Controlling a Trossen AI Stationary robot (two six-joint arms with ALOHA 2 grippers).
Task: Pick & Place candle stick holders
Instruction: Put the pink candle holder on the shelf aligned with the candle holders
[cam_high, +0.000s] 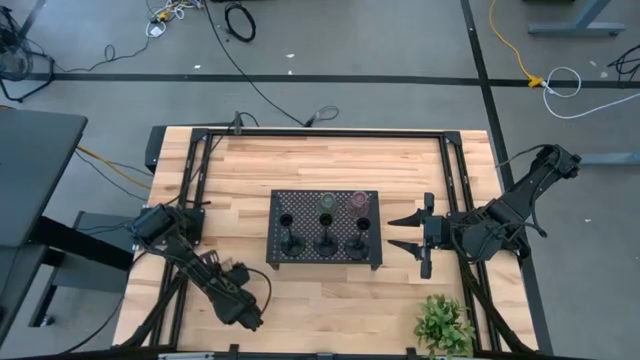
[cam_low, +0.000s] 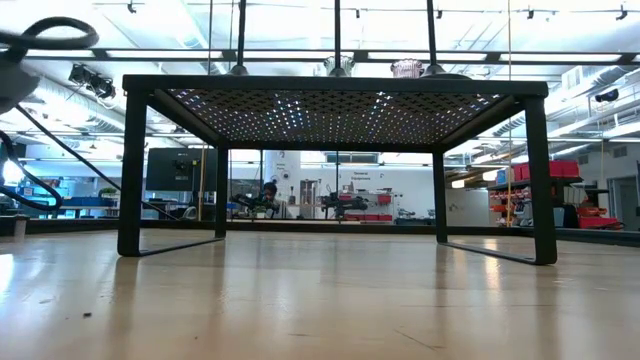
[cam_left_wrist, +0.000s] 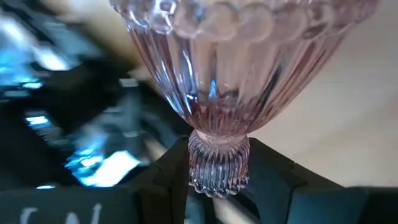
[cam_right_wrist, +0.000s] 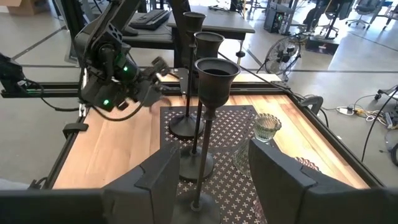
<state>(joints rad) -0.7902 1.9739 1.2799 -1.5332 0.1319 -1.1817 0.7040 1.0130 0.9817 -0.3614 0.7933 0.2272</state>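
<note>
Ribbed pink glass candle holder (cam_left_wrist: 217, 93) sits clenched in the left pincer (cam_left_wrist: 217, 180) near the bench's front-left edge (cam_high: 200, 335); right pincer (cam_high: 408, 232) gapes beside the black perforated tray (cam_high: 300, 200).

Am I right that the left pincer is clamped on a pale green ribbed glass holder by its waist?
Not quite: the ribbed glass holder is pinkish, not pale green. The left wrist view shows the left pincer clamped on its narrow waist.

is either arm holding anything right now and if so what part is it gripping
The left gripper holds a pinkish glass candle holder, clamped at its narrow ribbed waist. The right gripper is open and holds nothing.
</note>
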